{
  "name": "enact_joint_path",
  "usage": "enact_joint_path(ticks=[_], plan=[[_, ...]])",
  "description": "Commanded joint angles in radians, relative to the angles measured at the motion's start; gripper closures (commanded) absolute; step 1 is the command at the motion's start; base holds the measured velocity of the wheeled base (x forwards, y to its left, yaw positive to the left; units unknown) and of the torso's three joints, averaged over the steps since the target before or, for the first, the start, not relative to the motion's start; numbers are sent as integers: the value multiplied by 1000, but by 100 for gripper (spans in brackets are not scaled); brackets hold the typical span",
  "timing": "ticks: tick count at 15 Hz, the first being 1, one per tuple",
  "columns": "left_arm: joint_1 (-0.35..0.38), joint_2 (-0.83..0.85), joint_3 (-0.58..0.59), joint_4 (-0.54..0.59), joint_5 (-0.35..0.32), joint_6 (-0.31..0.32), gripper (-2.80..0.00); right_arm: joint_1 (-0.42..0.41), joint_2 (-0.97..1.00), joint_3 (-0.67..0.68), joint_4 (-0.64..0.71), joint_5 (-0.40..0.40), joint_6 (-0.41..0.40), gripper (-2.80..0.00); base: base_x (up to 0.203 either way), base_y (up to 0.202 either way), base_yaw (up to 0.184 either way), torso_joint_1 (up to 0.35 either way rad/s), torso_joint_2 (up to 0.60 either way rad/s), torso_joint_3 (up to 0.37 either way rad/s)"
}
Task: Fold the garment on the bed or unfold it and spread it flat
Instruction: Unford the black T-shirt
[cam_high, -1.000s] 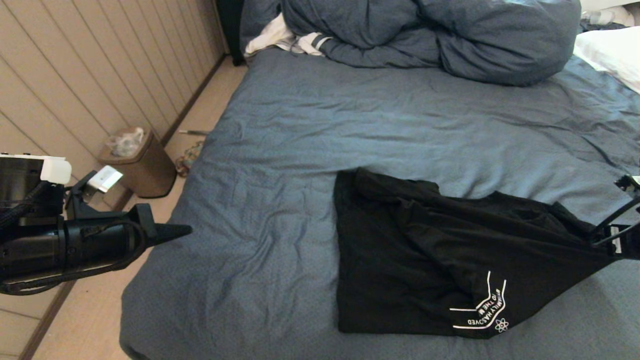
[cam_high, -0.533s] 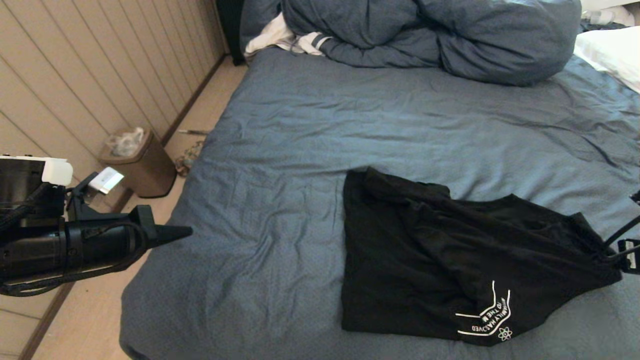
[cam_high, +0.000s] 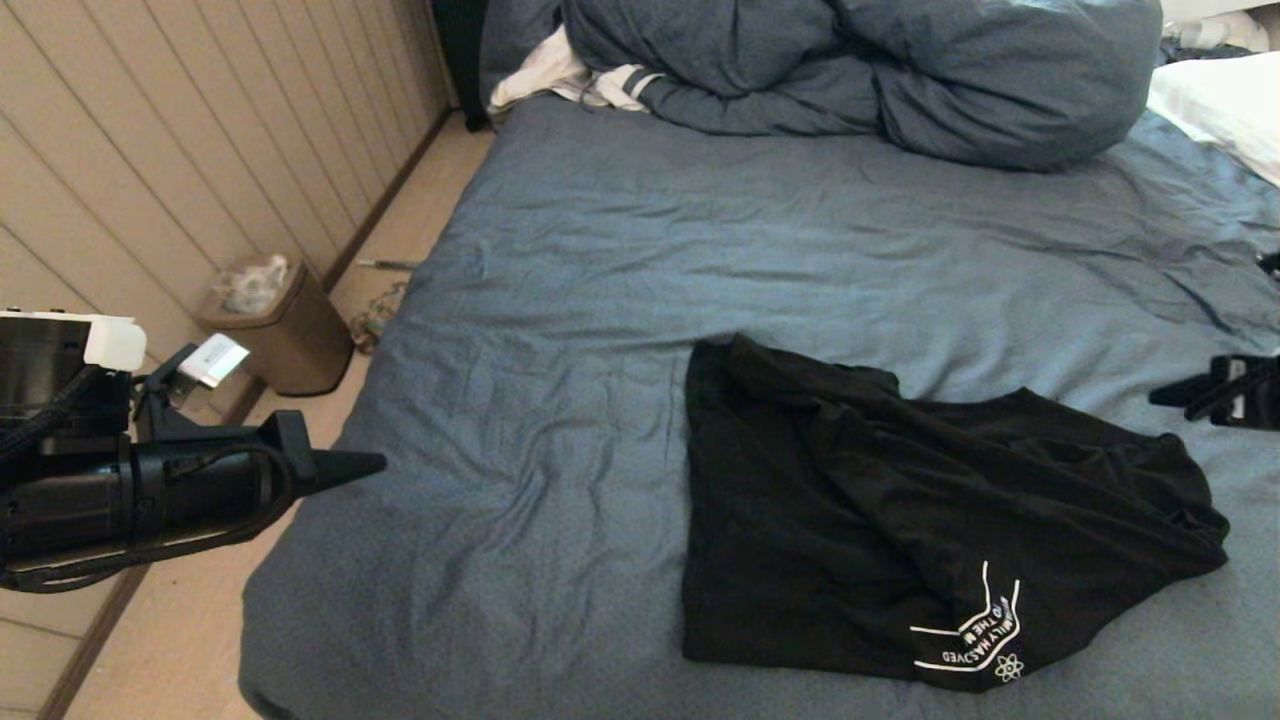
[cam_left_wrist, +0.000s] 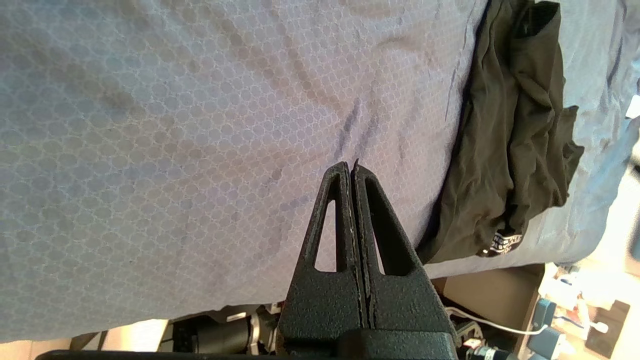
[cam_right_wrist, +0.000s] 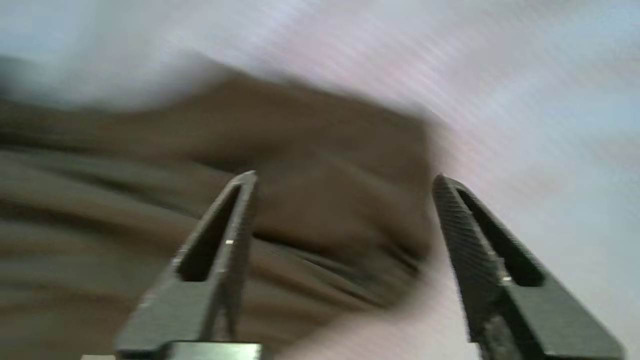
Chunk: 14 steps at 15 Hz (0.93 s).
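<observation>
The garment (cam_high: 900, 520), a black T-shirt, lies crumpled on the near right part of the bed (cam_high: 700, 260), with a bit of white lettering showing at its front edge. My right gripper (cam_high: 1175, 395) hangs open just beyond the shirt's right end, a little above the sheet and holding nothing. From the right wrist, the open right gripper (cam_right_wrist: 345, 177) looks down on the garment (cam_right_wrist: 300, 175). My left gripper (cam_high: 370, 462) is shut and empty, tilted down over the bed's left edge, well clear of the shirt. The left wrist view shows the shut left gripper (cam_left_wrist: 350, 167) over bare sheet, with the garment (cam_left_wrist: 515, 150) off to one side.
A bulky blue duvet (cam_high: 860, 70) is heaped at the far end, with a white stripe-cuffed cloth (cam_high: 560, 80) beside it and a white pillow (cam_high: 1220, 105) at the far right. A brown bin (cam_high: 275, 325) stands on the floor by the panelled wall, left of the bed.
My right gripper dragged the shirt's right end a little rightward, then opened, let go and lifted away. The released cloth has dropped onto the sheet. The left arm has not moved.
</observation>
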Motion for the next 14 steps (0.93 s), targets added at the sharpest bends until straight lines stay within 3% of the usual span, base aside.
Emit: enact_joint_path(ticks=[1, 2, 3, 6, 9, 12, 13, 14], plan=[[0, -4, 0, -1, -3, -4, 0, 163, -4, -70, 3, 0, 37, -280, 0, 0, 0, 0, 0, 0], [0, -1, 0, -1, -3, -4, 0, 249, 7, -110, 9, -1, 61, -280, 0, 0, 0, 0, 0, 0], [1, -1, 0, -1, -3, -4, 0, 330, 23, -152, 18, -4, 78, 0, 0, 0, 0, 0, 0, 0], [0, 2, 1, -1, -3, -4, 0, 525, 127, -307, 79, -28, 93, 0, 0, 0, 0, 0, 0, 0], [-2, 2, 1, -1, -1, -2, 0, 627, 246, -400, 146, -50, 90, 0, 0, 0, 0, 0, 0, 0], [-3, 5, 1, -1, -3, -4, 0, 701, 347, -456, 156, -157, 77, 0, 0, 0, 0, 0, 0, 0], [-3, 10, 1, -1, -1, -2, 0, 718, 372, -472, 156, -173, 74, -272, 0, 0, 0, 0, 0, 0], [-3, 10, 1, -1, -1, -4, 0, 728, 388, -485, 152, -180, 73, -280, 0, 0, 0, 0, 0, 0]])
